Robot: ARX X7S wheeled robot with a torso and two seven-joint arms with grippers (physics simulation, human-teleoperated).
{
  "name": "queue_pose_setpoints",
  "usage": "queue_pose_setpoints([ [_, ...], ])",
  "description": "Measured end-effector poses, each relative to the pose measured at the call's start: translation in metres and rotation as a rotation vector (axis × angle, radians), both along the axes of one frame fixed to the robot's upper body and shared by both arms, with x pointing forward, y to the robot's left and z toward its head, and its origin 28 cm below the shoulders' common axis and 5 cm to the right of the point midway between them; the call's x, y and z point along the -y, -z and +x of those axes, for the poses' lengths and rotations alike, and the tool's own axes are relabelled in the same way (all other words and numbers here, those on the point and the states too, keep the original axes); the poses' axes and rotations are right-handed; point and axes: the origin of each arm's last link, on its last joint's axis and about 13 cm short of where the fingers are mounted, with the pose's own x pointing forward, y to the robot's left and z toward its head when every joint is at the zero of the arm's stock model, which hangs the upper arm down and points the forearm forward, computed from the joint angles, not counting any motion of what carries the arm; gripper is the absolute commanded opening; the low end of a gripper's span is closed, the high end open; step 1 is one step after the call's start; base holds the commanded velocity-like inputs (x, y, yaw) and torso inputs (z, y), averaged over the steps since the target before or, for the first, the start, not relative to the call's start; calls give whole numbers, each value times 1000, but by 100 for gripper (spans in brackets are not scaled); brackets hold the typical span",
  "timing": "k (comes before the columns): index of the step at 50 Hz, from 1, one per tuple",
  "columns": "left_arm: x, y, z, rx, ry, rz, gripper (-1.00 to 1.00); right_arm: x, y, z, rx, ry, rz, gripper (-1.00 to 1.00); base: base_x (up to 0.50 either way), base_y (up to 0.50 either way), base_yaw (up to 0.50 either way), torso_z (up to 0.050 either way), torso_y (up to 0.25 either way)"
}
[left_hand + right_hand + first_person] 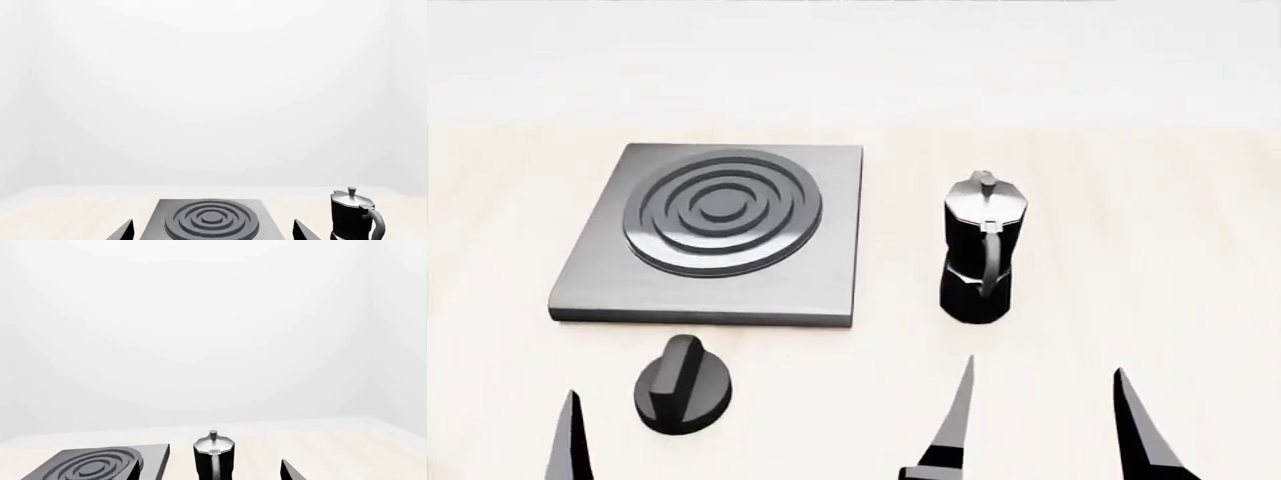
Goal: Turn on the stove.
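My right claw [1041,420] hangs wide near the moka pot [981,250]; my left claw hangs wide too beside the stove knob [681,385].

Bare simulated kitchen tabletop [1121,150]: stove [827,250], moka pot [977,262].

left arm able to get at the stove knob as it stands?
Probably yes. The knob sits free on the table in front of the stove, just beside the left hand; nothing lies between them. The moka pot stands well clear.
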Motion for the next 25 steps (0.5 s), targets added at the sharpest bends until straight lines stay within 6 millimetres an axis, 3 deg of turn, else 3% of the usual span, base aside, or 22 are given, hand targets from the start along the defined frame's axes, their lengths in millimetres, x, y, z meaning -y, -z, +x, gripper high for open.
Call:
queue_pose_setpoints([
  [25, -1, -7, -2, -8, 6, -13, 100, -1, -1, -1, 0, -4, -5, 100, 0, 0, 0, 47, 15],
])
